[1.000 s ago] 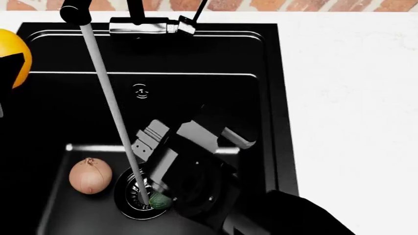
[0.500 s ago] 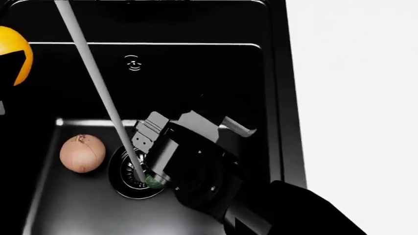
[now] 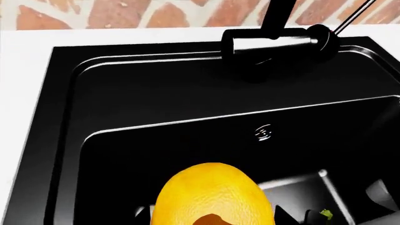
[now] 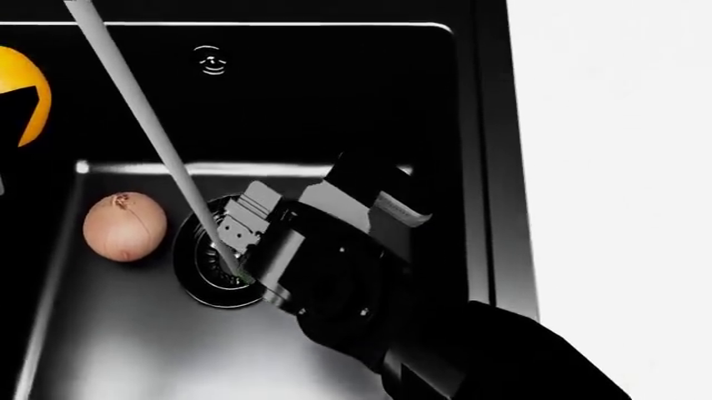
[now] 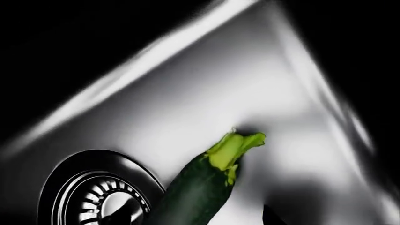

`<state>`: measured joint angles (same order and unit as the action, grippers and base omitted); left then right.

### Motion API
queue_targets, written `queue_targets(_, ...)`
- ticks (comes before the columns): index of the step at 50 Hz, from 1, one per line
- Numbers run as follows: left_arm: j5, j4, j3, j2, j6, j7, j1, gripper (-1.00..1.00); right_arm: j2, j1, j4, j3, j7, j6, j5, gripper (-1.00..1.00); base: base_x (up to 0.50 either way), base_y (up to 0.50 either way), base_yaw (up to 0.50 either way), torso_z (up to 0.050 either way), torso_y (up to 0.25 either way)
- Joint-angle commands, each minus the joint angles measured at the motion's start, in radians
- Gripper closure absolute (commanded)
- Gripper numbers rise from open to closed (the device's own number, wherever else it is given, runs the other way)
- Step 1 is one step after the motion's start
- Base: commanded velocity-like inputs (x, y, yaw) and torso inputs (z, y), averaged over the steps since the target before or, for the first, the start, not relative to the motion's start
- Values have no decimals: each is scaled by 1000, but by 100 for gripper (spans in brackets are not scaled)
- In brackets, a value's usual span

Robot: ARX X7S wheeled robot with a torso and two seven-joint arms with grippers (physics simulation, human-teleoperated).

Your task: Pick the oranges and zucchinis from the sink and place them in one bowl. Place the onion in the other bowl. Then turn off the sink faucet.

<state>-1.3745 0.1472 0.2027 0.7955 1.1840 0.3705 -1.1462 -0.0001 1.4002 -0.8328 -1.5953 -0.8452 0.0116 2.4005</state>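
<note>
My left gripper (image 3: pixel 212 221) is shut on an orange (image 3: pixel 212 197), held above the black sink (image 3: pixel 156 140); the orange also shows at the head view's left edge (image 4: pixel 22 92). The right gripper (image 4: pixel 236 243) is down in the basin beside the drain (image 4: pixel 206 271), open around a dark green zucchini (image 5: pixel 200 187) whose light stem tip (image 5: pixel 234 146) points away over the sink floor. The pinkish-tan onion (image 4: pixel 125 227) lies on the sink floor left of the drain. The faucet (image 3: pixel 275 42) stands at the sink's back rim, and its water stream (image 4: pixel 145 133) runs to the drain. Both bowls are out of view.
White countertop (image 4: pixel 623 167) runs along the sink's right side. An overflow hole (image 4: pixel 209 60) sits in the back wall. A brick wall (image 3: pixel 125 14) stands behind the counter. My right arm (image 4: pixel 478 358) crosses the basin's near right part.
The head view has dropped, so the sink slid upward and the faucet left the picture. My right gripper has shifted slightly left toward the drain. The orange holds its place.
</note>
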Motion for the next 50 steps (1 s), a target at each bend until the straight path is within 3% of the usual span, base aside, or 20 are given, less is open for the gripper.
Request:
queue_targets(1,-3,-6,1,8,-11,-2,4,100,0,-20,-6,-8,34,-5,22,-100,13,0,0,7,-178)
queue_targets(4,-3,-9,1,10,-13,-5,4,100,0,-21,-8,-8,32,-4,20,-100,10,1,4,7,-178)
queue_targets(5,-2,-12,1,10,-14,-2,4,100,0,-21,-7,-9,28,-8,11,100,10,3,5,7,-104)
queue_targets(30,-24,-16,-6,6,-25,15,20,100,0,0,29,-7,-34,-44,-24,100,1,0,0,0,-1)
queue_targets(50,-24,-14,1,-7,-37,25,20,100,0,2,33,-6,-47,-19,-31,100,1,0,0,1,178)
